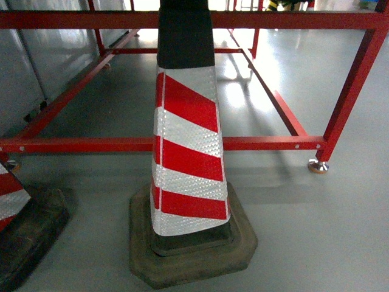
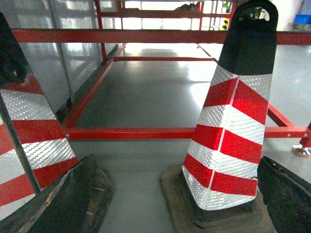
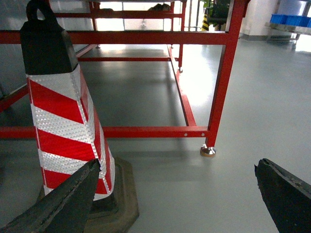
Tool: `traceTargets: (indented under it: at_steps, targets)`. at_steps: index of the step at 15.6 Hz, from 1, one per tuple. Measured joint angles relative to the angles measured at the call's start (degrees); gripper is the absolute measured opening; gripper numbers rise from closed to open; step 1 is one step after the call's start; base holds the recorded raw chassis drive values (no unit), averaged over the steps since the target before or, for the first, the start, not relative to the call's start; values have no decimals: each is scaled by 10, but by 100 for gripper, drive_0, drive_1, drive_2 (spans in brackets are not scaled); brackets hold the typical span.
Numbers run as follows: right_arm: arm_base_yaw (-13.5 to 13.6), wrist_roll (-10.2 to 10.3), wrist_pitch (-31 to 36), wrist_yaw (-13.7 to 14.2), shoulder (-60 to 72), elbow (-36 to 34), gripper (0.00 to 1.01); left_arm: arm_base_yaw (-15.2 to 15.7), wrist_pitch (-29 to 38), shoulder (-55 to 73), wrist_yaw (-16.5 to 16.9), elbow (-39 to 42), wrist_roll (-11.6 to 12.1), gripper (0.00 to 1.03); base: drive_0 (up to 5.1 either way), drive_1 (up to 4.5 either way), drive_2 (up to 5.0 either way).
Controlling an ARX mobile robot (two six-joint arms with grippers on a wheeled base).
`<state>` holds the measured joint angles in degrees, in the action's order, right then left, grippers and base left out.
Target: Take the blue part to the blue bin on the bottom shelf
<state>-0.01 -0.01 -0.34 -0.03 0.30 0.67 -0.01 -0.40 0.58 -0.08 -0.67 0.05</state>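
- Glossy grey floor (image 1: 340, 231) lay beneath a red steel frame (image 1: 255, 143).
- Red-and-white traffic cones (image 1: 187, 152) stood just before the frame.
- Left gripper (image 2: 184, 204) and right gripper (image 3: 180, 204) were both spread wide.
- No blue part was within reach.

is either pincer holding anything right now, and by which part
Nothing is held. The left pincer and right pincer both stand open, with the floor, striped cones and a red frame in front of them.

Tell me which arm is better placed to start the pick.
Neither clearly: no blue part is within reach. The left gripper and right gripper both hang open, empty, facing the cones and red frame. Slight lean right: blue bins show far off in its wrist view.
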Motion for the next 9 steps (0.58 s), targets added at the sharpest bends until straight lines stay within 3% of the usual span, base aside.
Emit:
traceTargets:
  at_steps: [9]
  targets:
    - [0, 2, 1, 0, 0, 0, 98, 0, 2, 0, 1, 0, 0, 98, 0, 0, 0]
